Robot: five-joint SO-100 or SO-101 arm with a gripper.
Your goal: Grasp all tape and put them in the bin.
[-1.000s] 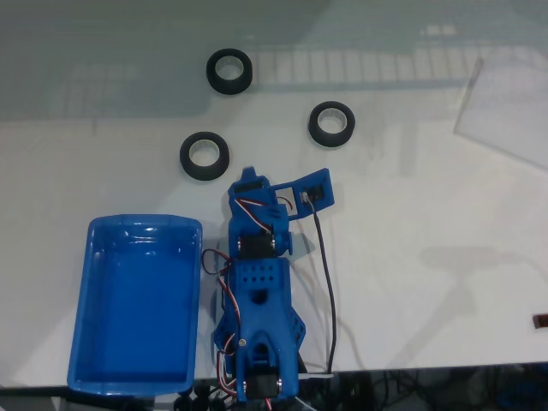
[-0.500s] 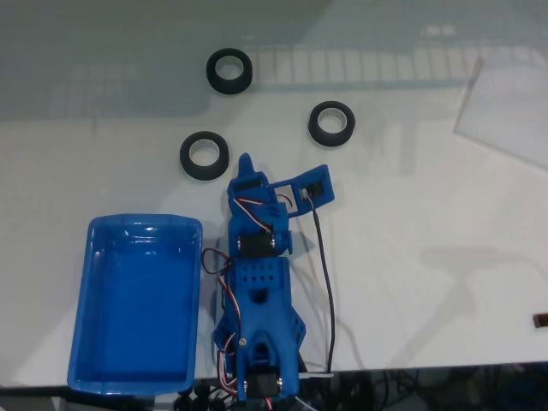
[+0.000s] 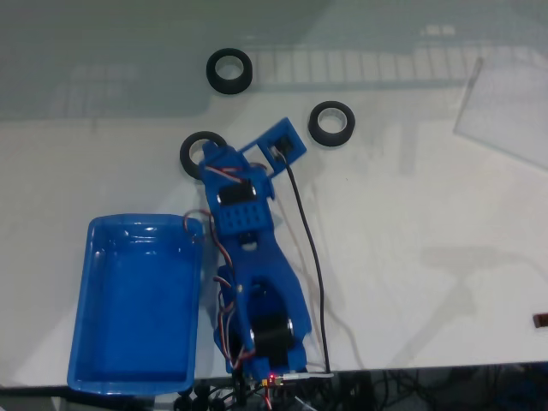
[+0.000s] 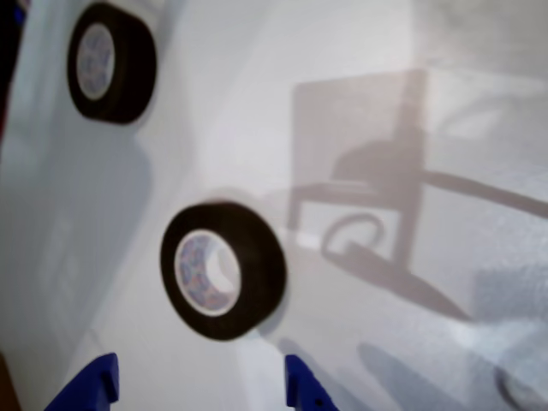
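1. The fixed view looks straight down from high above the white surface [image 3: 411,257], taking in the arm [image 3: 253,257], the bin [image 3: 86,300] at lower left and all three tape rolls.
2. The wrist view rides on the arm and faces forward and down, close to the surface, with the hand [image 4: 199,385] entering from its bottom edge.
3. Both views share the nearest tape roll [image 3: 190,154] [image 4: 224,271]; the farther roll [image 4: 111,62] in the wrist view is probably the top one [image 3: 229,71] from above.
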